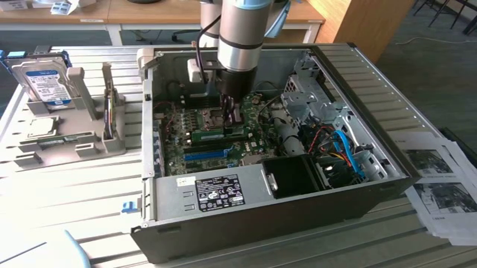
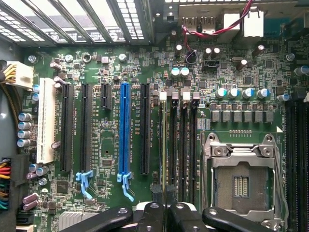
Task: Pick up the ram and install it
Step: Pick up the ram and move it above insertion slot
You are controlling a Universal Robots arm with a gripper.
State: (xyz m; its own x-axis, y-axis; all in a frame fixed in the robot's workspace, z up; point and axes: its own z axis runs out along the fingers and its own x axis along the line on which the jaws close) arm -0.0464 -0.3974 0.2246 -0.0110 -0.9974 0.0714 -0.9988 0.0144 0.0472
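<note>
The ram [image 1: 220, 134] is a thin green stick standing on its long edge over the motherboard inside the open computer case [image 1: 246, 192]. In the wrist view I see the ram [image 2: 163, 145] edge-on as a thin line along a black memory slot, running in between my black fingertips. My gripper [image 1: 232, 117] reaches straight down into the case onto the stick, and in the wrist view the gripper [image 2: 164, 210] is shut on the ram's top edge. I cannot tell whether the stick sits fully in the slot.
Further black memory slots [image 2: 186, 145] and the CPU socket [image 2: 239, 181] lie beside the ram, with a blue expansion slot [image 2: 124, 130] on its other side. A grey holder with a hard drive [image 1: 44, 81] stands at the exterior view's left. Papers [image 1: 439, 184] lie at its right.
</note>
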